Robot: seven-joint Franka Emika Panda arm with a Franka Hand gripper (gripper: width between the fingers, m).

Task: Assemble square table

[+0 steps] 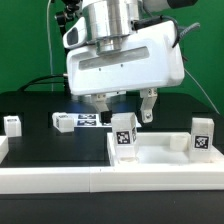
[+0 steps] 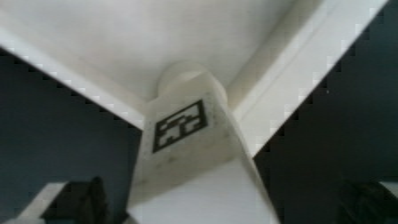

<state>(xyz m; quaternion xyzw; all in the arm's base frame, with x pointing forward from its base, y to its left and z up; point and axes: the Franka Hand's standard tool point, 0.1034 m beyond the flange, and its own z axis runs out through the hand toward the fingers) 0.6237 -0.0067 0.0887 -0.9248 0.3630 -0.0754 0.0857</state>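
Note:
The white tabletop (image 1: 165, 156) lies at the front of the exterior view, towards its right. One white leg (image 1: 123, 132) with a tag stands upright at its near-left corner. A second leg (image 1: 203, 136) stands at its right side. My gripper (image 1: 124, 118) hangs straight over the first leg, open, with a finger on each side of the leg's top and a gap at both. In the wrist view the tagged leg (image 2: 183, 135) rises between the fingers (image 2: 71, 200) out of the tabletop's corner (image 2: 160, 40). My gripper (image 2: 222, 205) is not touching it.
Two loose legs are on the black table: one lying end-on at the exterior view's far left (image 1: 12, 124), one lying nearer the middle (image 1: 64, 121). The marker board (image 1: 90, 121) lies flat behind the gripper. A long white border bar (image 1: 55, 178) runs along the front.

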